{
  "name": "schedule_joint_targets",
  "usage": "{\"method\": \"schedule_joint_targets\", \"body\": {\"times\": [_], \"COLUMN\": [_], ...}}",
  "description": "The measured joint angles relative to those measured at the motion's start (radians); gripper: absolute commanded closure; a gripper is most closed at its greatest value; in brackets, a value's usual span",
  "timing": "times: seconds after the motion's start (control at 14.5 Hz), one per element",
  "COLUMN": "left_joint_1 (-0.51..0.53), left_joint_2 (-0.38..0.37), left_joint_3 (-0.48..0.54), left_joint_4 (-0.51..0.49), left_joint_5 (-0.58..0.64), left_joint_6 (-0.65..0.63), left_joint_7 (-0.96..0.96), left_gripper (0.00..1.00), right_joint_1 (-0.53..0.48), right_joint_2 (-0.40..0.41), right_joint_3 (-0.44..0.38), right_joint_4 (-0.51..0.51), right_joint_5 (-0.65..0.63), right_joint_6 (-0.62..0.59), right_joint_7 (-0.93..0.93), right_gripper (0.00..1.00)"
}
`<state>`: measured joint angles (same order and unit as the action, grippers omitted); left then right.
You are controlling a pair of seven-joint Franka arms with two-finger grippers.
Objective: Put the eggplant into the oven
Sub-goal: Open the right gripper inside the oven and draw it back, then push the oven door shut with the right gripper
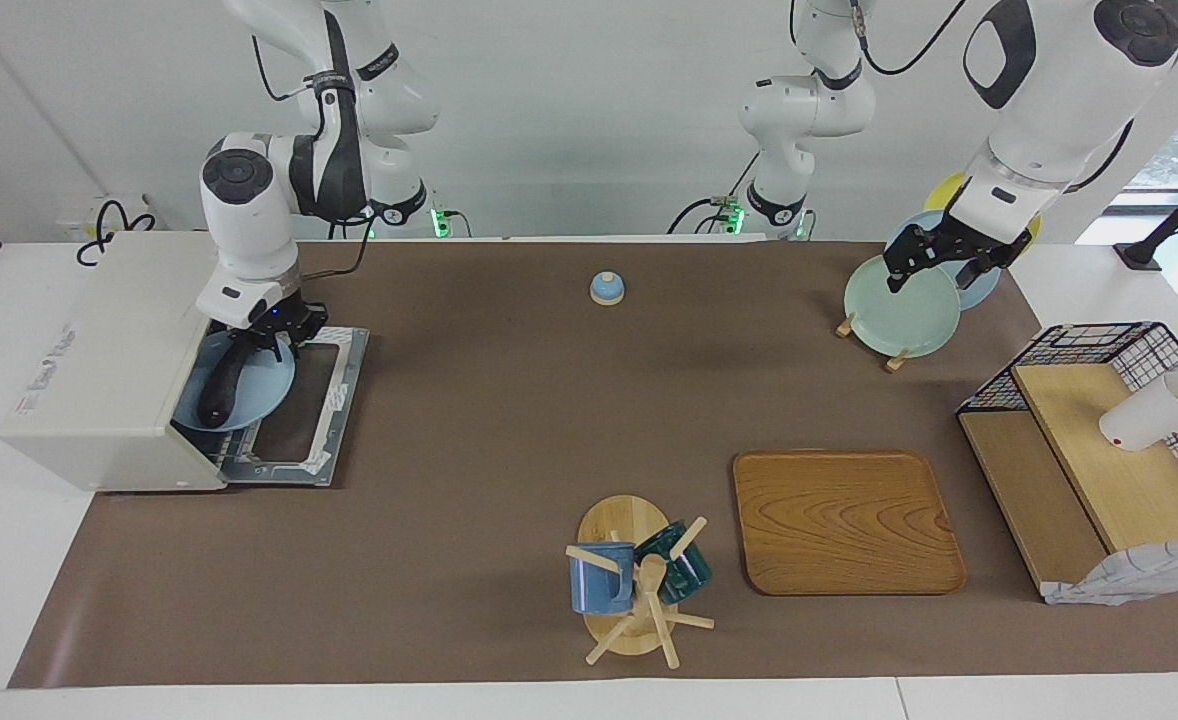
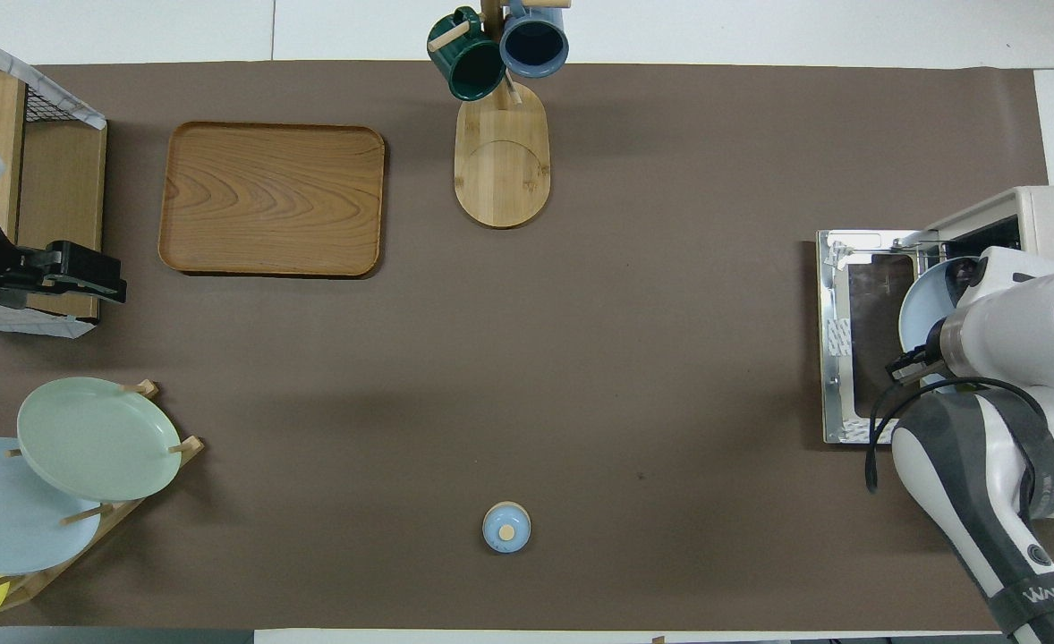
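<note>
Eggplant [image 1: 221, 385] is seen lying on a pale blue plate [image 1: 259, 392] at the mouth of the oven [image 1: 109, 375], whose door [image 1: 324, 410] is folded down flat, at the right arm's end of the table [image 1: 509, 420]. Its long axis is angled with one end under the right tool [image 1: 274, 335] (grip cannot be told) and the other end pointing away from the robots. The left tool [image 1: 934, 262], fingers spread, is held up near the plate rack [image 1: 899, 310].
</note>
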<state>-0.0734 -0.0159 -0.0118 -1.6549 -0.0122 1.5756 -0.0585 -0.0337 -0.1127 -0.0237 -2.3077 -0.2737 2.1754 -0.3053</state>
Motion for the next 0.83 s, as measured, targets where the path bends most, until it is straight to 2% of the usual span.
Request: {"method": "schedule_joint_targets", "body": {"times": [0.07,0.14,0.21,0.41,0.55,0.83], "left_joint_1": [0.0,0.0,0.0,0.0,0.0,0.0], "left_joint_2": [0.0,0.0,0.0,0.0,0.0,0.0], "left_joint_3": [0.0,0.0,0.0,0.0,0.0,0.0], "left_joint_4": [0.0,0.0,0.0,0.0,0.0,0.0], "left_joint_5": [0.0,0.0,0.0,0.0,0.0,0.0], "left_joint_6": [0.0,0.0,0.0,0.0,0.0,0.0], "left_joint_7": [0.0,0.0,0.0,0.0,0.0,0.0], "left_gripper": [0.0,0.0,0.0,0.0,0.0,0.0], "right_joint_1": [0.002,0.007,0.02,0.105,0.15,0.129], "right_joint_2": [0.0,0.0,0.0,0.026,0.083,0.196], "right_joint_3": [0.003,0.007,0.012,0.016,0.02,0.013], "right_joint_4": [0.009,0.028,0.046,0.066,0.065,0.065], "right_joint_5": [0.015,0.049,0.088,0.144,0.144,0.144], "right_joint_6": [-0.016,-0.031,-0.035,0.015,0.084,0.153], "right_joint_7": [0.0,0.0,0.0,0.086,0.18,0.204], "right_gripper": [0.78,0.94,1.0,1.0,1.0,1.0]}}
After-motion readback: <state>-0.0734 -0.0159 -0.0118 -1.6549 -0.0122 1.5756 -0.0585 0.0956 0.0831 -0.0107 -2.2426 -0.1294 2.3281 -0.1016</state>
